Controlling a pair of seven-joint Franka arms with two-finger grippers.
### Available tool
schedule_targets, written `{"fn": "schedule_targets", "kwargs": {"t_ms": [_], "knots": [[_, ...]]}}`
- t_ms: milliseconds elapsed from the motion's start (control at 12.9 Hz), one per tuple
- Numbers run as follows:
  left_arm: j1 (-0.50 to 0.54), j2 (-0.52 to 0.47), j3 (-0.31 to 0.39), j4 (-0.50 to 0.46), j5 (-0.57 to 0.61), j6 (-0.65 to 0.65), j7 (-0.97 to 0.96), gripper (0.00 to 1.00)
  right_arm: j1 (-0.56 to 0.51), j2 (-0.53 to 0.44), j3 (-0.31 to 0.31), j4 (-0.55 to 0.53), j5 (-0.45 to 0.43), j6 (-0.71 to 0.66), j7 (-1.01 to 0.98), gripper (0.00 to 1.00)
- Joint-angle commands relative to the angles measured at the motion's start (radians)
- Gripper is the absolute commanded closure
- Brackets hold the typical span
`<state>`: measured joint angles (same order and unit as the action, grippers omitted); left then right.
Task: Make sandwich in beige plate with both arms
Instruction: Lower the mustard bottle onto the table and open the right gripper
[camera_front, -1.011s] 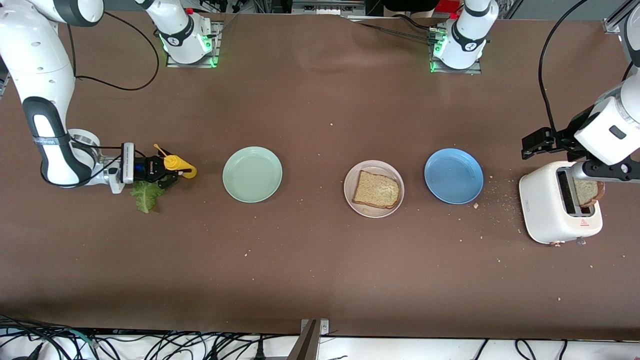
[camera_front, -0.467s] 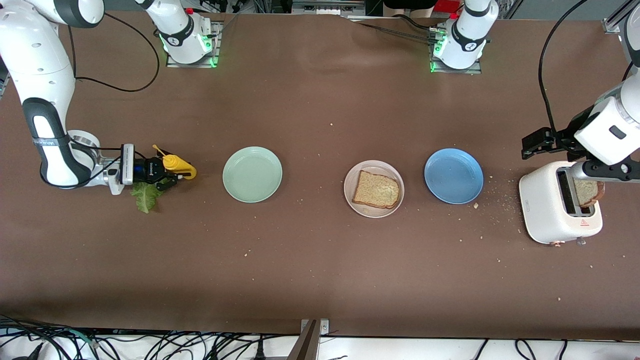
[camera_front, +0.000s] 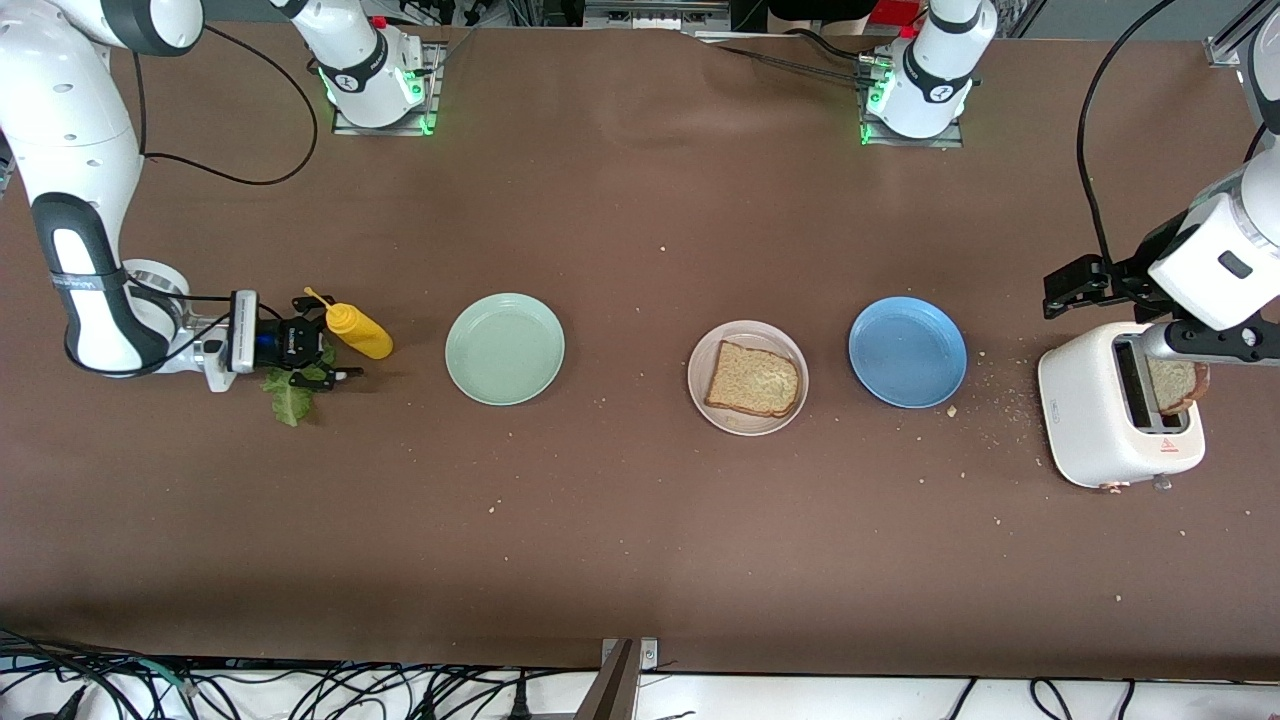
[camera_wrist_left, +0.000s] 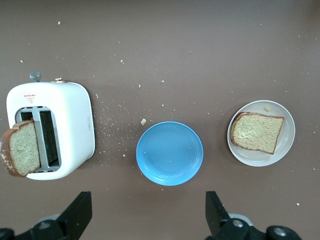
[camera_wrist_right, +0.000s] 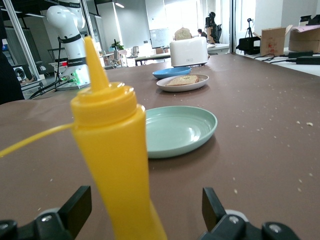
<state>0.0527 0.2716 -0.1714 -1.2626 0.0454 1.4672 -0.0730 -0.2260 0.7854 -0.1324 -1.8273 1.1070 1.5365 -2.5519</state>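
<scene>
Standing barely begun: one bread slice (camera_front: 754, 379) is lying on the beige plate (camera_front: 701, 352), lettuce (camera_front: 288, 391) and toaster slice (camera_front: 1178, 385) are waiting, right gripper (camera_front: 330, 358) is gaping empty beside the yellow bottle (camera_front: 355, 331), left gripper (camera_wrist_left: 146, 216) is hovering wide, empty, over the toaster (camera_front: 1085, 410).

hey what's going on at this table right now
A sandwich is barely begun: one speckled tan bread slice lies on the round beige plate. The right gripper, open, is at the standing yellow squeeze bottle, above the green lettuce leaf. The left gripper, open, hangs over the white toaster, where a second slice sticks up.
</scene>
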Motion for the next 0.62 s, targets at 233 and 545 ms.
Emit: {"fn": "schedule_targets", "kwargs": {"t_ms": [233, 545], "knots": [[0.007, -0.014, -0.003, -0.006, -0.018, -0.011, -0.005, 0.00, -0.076, -0.009, -0.058, 0.136, -0.174, -0.047, 0.154, 0.02], [0.007, -0.014, -0.003, -0.006, -0.019, -0.011, -0.005, 0.00, -0.069, -0.049, -0.069, 0.382, -0.321, -0.131, 0.428, 0.02]]}}
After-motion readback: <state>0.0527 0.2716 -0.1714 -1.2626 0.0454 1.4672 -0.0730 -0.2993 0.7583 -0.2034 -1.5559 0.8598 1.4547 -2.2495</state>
